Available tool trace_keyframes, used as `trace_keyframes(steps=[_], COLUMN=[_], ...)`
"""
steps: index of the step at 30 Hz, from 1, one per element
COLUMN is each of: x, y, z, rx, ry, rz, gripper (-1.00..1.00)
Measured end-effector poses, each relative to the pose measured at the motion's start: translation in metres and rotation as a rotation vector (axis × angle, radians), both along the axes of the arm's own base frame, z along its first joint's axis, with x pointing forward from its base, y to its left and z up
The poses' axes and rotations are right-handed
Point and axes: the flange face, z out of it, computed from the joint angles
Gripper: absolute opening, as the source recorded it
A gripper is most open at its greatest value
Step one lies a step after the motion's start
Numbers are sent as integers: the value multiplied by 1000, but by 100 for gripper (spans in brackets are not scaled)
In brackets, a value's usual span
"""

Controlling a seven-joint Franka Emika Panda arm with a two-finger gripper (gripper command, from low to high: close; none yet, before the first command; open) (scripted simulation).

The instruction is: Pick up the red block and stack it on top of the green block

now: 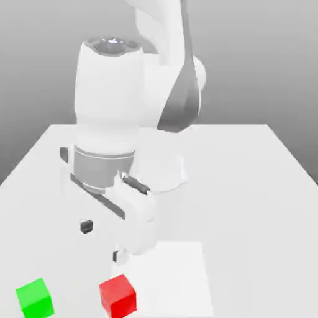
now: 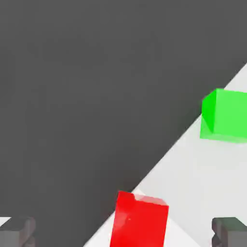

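From where I sit, the exterior view starts at its left with the green block (image 1: 35,297) — a small matte cube resting flat on the white desk (image 1: 248,186), near the front edge. Being a cube, it has no long axis; one vertical edge is turned slightly toward the camera. To its right, apart from it, sits the red block (image 1: 118,294), same size and same plain finish, also flat on the desk and likewise turned a little. It lies at the front left corner of a flat white square (image 1: 168,276) marked on the surface. Above and just behind the red block hangs the gripper (image 1: 101,241), pointing down, its jaws spread wide and pinching nothing — in the hand view the two dark fingertips (image 2: 17,231) stand far apart with the red block (image 2: 140,220) between them and the green block (image 2: 224,115) off to the side.
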Motion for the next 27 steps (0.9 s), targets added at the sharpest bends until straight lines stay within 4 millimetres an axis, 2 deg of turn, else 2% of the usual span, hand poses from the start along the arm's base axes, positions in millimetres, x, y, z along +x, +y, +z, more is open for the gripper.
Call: trace_keyframes(steps=[6,7,12,13,15,19,22,27], x=[-8,-9,-8,-9,-8,-9,-5,-6], y=[0,0,0,1,0,-3,-39,-111], z=[-84,-97,-96,-103,-90,-44,-31,-13], rx=[56,56,56,56,57,56,60,68], ry=[44,45,42,44,43,44,39,28], rz=[-83,-83,-83,-83,-84,-100,-283,-634], gripper=[0,-100,-100,-100,-100,-100,-100,-100])
